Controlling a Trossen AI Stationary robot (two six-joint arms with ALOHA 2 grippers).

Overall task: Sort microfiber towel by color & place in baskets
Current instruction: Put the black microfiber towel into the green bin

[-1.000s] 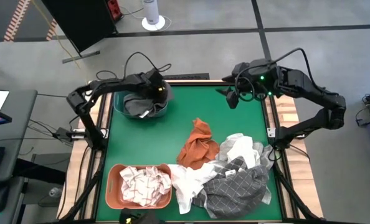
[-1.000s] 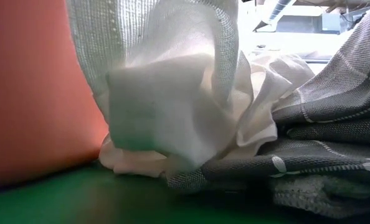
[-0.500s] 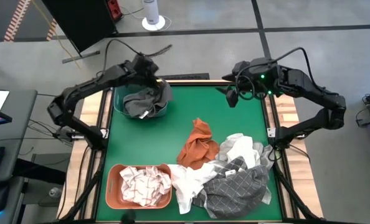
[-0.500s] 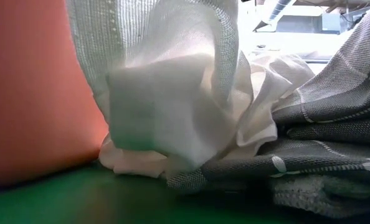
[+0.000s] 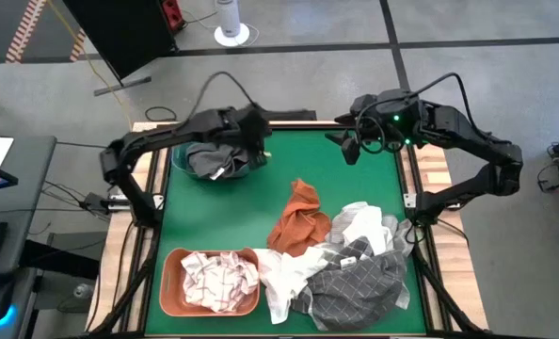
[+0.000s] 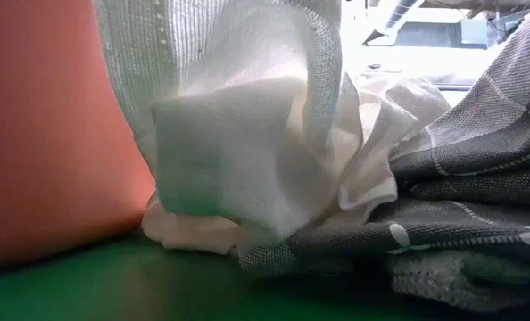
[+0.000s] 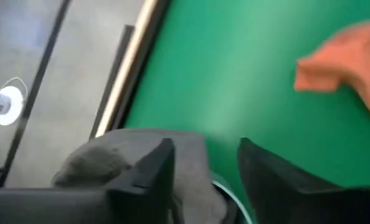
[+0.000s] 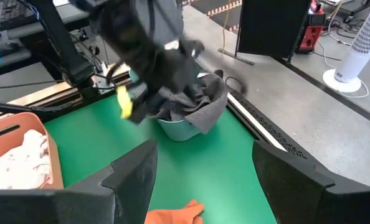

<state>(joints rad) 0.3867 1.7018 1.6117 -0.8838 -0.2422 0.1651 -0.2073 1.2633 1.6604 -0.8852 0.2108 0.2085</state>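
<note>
The teal basket [image 5: 187,168] stands at the far left of the table with dark grey towels [image 5: 209,156] in it. One of them hangs over the rim [image 8: 205,107]. My left gripper [image 5: 257,141] hovers open over that rim [image 7: 225,190], above the grey cloth [image 7: 104,163], touching nothing. The salmon basket [image 5: 173,282] at the near left holds white checked towels [image 5: 218,279]. A rust orange towel [image 5: 300,217] lies mid-table. White towels [image 5: 359,226] and grey grid towels [image 5: 355,281] lie heaped near right. My right gripper [image 5: 347,146] waits open at the far right.
Bare green table [image 5: 289,155] lies between the teal basket and my right gripper. In the low view the salmon basket's wall [image 6: 51,134], a white towel [image 6: 247,134] and a grey grid towel [image 6: 479,178] fill the picture. Wooden rails [image 5: 435,179] edge the table.
My left gripper has risen and now stands a little farther toward the table's right, over the teal basket's right rim. The rest of the towels and my right arm have kept still.
</note>
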